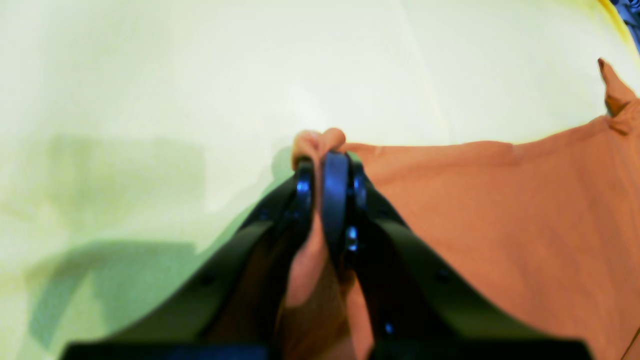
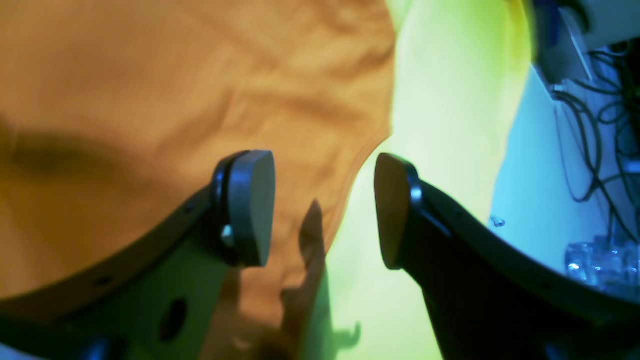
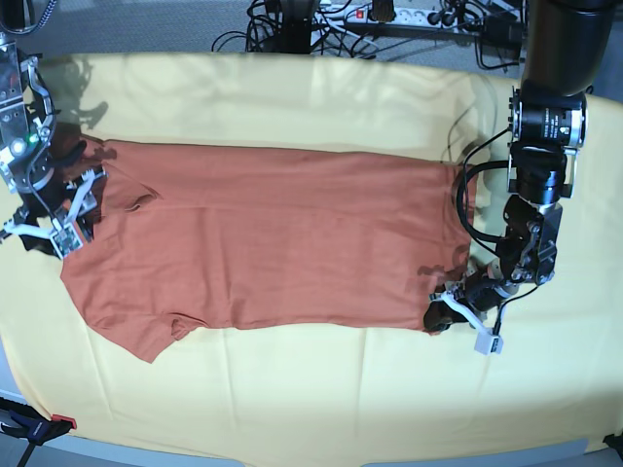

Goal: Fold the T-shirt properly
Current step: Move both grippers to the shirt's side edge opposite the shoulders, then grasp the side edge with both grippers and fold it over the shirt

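In the base view, the right gripper sits at the far left edge of the frame, hanging over the left end of the T-shirt. The right wrist view shows its two fingers standing well apart with nothing between them: one pad lies over the orange fabric, the other is over the pale yellow cloth, and the shirt's curved edge runs down through the gap. At the far right of that view a tangle of dark cables hangs beyond the cloth's edge.

The T-shirt lies spread across the middle of the base frame on the yellow cloth, stretched from the left edge toward the right of centre. It lies mostly flat, with a short sleeve poking out at the lower left and a small pucker near the upper left.

At the lower right corner of the shirt, the left gripper meets the fabric. The left wrist view shows its fingers drawn together, clamped on a bunched fold of the T-shirt; a small knob of orange cloth pokes out above the fingertips at mid-frame. From that pinch the shirt's edge runs to the right across the pale cloth, ending in a pointed corner at the upper right of the frame.

Along the top of the base view, black cables and a power strip lie behind the table.
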